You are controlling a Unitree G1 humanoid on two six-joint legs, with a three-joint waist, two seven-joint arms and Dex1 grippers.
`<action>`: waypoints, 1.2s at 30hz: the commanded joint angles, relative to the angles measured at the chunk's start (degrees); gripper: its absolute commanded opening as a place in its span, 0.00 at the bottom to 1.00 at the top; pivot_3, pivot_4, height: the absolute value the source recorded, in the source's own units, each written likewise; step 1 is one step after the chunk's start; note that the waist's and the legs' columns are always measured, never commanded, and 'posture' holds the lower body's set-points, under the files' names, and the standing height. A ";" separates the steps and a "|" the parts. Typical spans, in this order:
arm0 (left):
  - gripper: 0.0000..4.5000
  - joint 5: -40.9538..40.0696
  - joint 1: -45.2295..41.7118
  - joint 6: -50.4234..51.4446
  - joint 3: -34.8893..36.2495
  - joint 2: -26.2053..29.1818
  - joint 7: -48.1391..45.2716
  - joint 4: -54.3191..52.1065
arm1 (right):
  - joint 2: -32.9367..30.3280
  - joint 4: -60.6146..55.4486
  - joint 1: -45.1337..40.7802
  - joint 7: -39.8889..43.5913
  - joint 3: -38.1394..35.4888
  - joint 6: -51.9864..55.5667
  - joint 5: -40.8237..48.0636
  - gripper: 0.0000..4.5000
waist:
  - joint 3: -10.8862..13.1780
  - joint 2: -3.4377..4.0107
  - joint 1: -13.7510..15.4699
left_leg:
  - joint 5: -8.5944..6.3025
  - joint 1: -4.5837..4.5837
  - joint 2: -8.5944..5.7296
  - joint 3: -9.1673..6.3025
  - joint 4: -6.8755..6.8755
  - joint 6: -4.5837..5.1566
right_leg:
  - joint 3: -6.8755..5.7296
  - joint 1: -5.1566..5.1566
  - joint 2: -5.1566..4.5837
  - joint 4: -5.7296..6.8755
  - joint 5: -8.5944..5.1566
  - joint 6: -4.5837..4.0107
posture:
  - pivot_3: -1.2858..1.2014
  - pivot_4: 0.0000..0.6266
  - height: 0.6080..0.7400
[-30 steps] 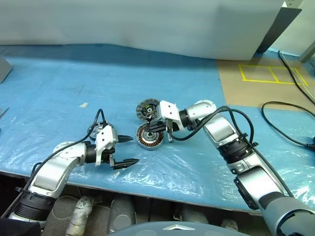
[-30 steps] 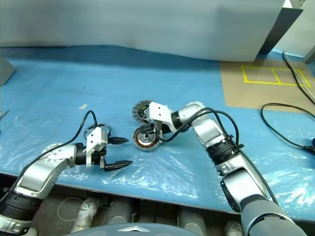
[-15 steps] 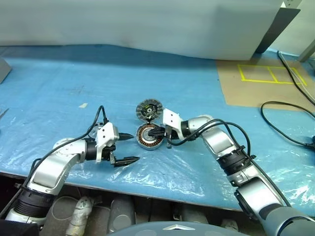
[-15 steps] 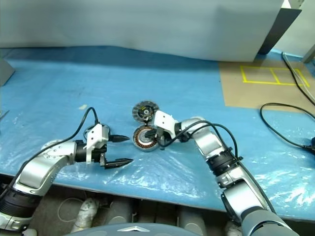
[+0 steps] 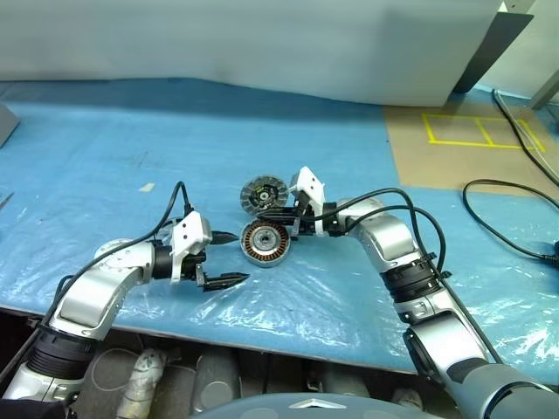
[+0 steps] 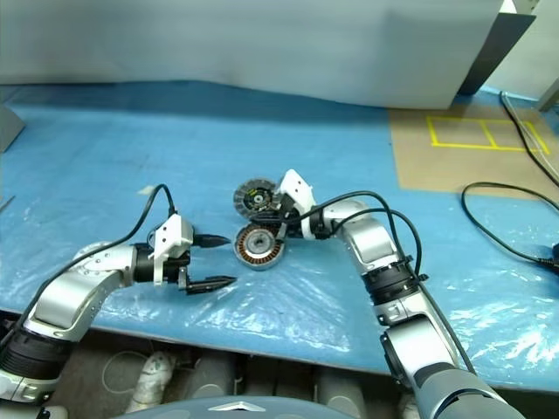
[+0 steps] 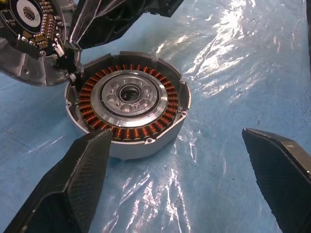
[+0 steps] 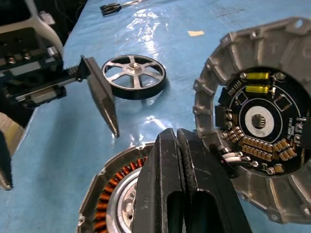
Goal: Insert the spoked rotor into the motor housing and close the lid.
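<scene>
The right gripper (image 5: pixel 278 215), clenched empty, hovers over the housing (image 5: pixel 265 242) and could nudge the tilted lid (image 5: pixel 263 192), while the rotor (image 8: pixel 134 75) waits beside the splayed left gripper (image 5: pixel 229 257) (uninserted).

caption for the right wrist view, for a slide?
Shut right pincer between housing and lid; rotor lies beyond.
</scene>
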 commanded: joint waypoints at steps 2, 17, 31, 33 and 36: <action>1.00 -0.67 0.67 -1.83 1.25 0.51 -0.83 -0.11 | -3.65 1.25 3.71 -0.08 7.94 -7.58 -7.82 0.01 | 0.00 0.00 0.06 | 0.00 -0.04 0.00 -0.01 0.00 -0.01 | -0.07 0.01 -0.01 -0.04 0.00 0.00 | 0.52 0.24 1.00; 1.00 -0.58 1.16 -2.89 1.60 1.04 -1.47 1.29 | -1.13 -4.52 1.45 2.95 1.03 0.30 3.01 0.01 | -0.01 -0.02 -0.01 | -0.01 0.04 -0.01 0.00 -0.02 0.00 | 0.03 0.01 0.00 -0.01 0.00 0.00 | 0.52 0.24 1.00; 1.00 -0.34 0.69 -3.30 1.43 0.99 -1.95 2.50 | -4.56 -0.50 3.77 3.19 5.89 -4.05 -1.78 0.01 | -0.02 -0.02 0.01 | -0.03 0.65 -0.02 0.00 -0.04 0.00 | 0.09 0.59 -0.02 -0.01 -0.01 0.02 | 0.52 0.24 1.00; 1.00 -0.39 0.73 -3.38 1.44 0.96 -2.02 2.57 | -3.44 -2.36 2.53 3.83 2.71 -0.17 2.71 0.01 | -0.02 -0.02 0.04 | -0.05 0.65 -0.03 0.00 -0.04 0.05 | 0.09 0.60 -0.02 -0.01 -0.01 0.02 | 0.52 0.24 1.00; 1.00 -0.70 0.94 -3.29 1.76 0.98 -2.20 2.63 | -2.01 -4.13 0.68 3.77 -0.83 4.50 7.35 0.01 | -0.02 -0.02 0.01 | -0.02 0.45 -0.02 0.01 -0.04 0.01 | 0.09 0.40 -0.02 -0.01 -0.01 0.01 | 0.52 0.24 1.00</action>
